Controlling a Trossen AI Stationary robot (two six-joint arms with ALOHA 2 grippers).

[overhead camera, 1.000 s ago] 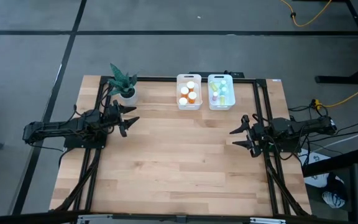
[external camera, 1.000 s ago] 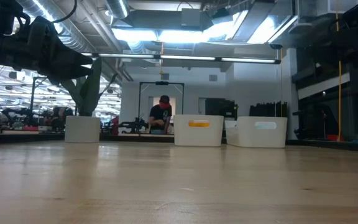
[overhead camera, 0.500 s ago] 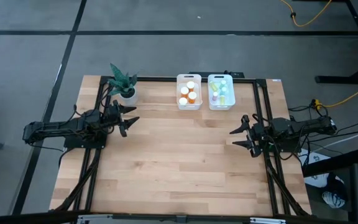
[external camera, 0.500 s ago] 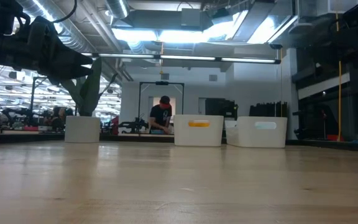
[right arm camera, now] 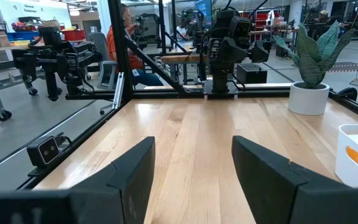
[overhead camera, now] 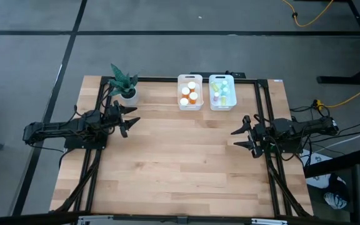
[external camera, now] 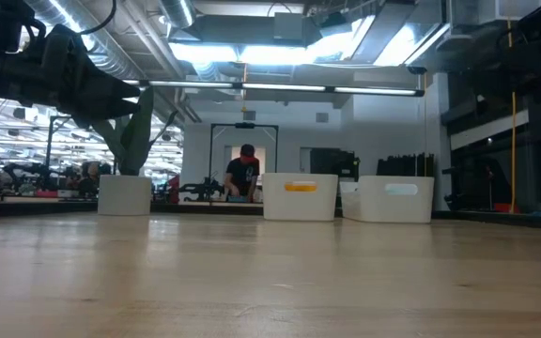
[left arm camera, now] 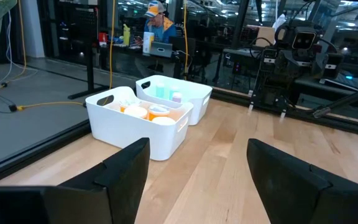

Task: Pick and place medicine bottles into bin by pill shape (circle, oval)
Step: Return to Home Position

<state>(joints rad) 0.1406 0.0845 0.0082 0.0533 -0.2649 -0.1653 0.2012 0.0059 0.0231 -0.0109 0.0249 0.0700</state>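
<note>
Several orange bottles with white caps (overhead camera: 189, 94) stand in the left white bin (overhead camera: 180, 100); they also show in the left wrist view (left arm camera: 148, 112). Several pastel bottles (overhead camera: 220, 92) stand in the right white bin (overhead camera: 210, 101), seen too in the left wrist view (left arm camera: 166, 93). My left gripper (overhead camera: 132, 117) is open and empty at the table's left side, near the potted plant. My right gripper (overhead camera: 236, 138) is open and empty at the table's right side. In the wrist views the left fingers (left arm camera: 197, 171) and the right fingers (right arm camera: 193, 168) stand apart over bare wood.
A potted green plant (overhead camera: 124, 84) in a white pot stands at the far left, close to my left gripper. The two bins sit side by side at the far edge. A person sits beyond the table in the low view (external camera: 243, 175). A black frame (overhead camera: 261, 112) runs along the table.
</note>
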